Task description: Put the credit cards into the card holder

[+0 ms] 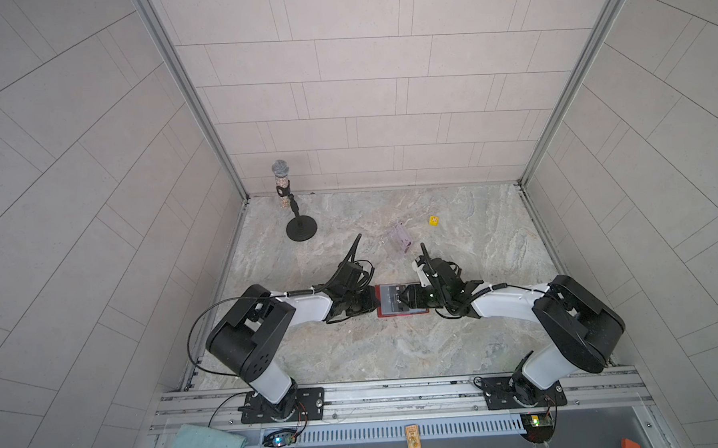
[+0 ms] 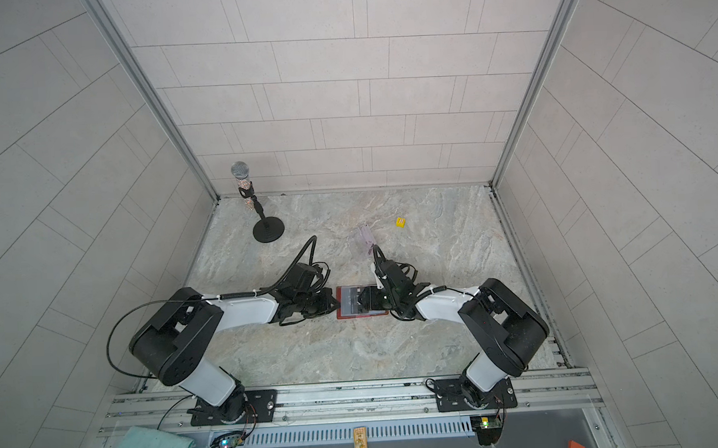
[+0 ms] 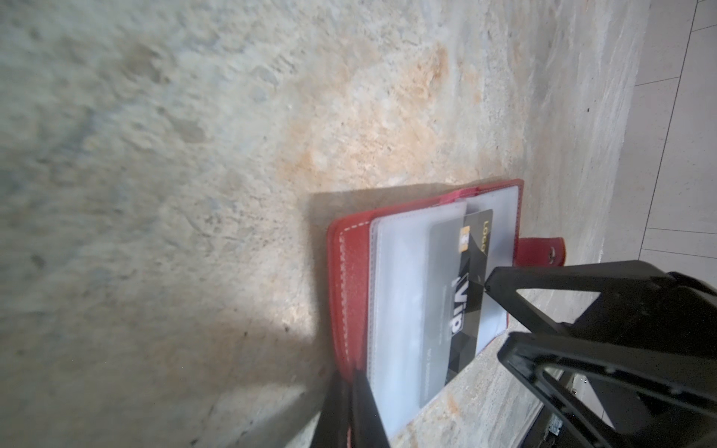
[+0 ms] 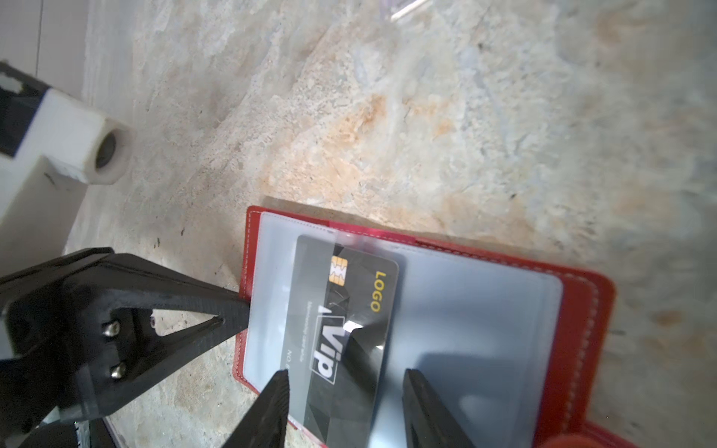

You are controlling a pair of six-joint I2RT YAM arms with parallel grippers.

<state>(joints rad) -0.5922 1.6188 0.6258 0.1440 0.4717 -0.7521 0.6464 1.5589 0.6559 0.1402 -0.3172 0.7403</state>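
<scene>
Card (image 4: 349,302) looks stiff, slick; half-sleeved between right claw's (image 4: 345,382) parted tips, push bare edge; left claw (image 4: 240,312) clamps holder (image 4: 586,318).

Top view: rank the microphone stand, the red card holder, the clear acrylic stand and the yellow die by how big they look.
1. microphone stand, though it rises toward the camera, which flatters it
2. card holder, partly covered by the arms
3. acrylic stand, its edges faint
4. yellow die
</scene>
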